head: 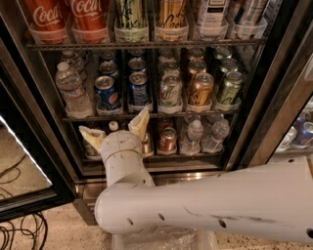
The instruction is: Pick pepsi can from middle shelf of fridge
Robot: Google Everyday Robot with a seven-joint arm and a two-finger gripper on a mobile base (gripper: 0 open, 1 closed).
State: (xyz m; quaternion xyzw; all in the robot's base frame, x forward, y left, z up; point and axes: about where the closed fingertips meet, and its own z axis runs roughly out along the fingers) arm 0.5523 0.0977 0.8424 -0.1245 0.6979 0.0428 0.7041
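Note:
The pepsi can (139, 89), dark blue with a silver top, stands at the front of its row on the middle shelf (205, 114) of the fridge (274, 93), right of a like blue can with a round red-white logo (106, 93). My gripper (116, 129) is open and empty. It is just below the middle shelf's front edge, in front of the lower shelf. Its right fingertip (140, 122) reaches up to the shelf edge right under the pepsi can. The left fingertip (92, 137) is lower. My white arm (205, 205) crosses the bottom of the view.
A water bottle (73, 90) stands left of the blue cans. Green (170, 91) and gold (199, 90) cans stand to their right. Coca-Cola and other cans (83, 12) fill the shelf above, small bottles (195, 136) the one below. The open door (29, 166) and floor cables (19, 234) are on the left.

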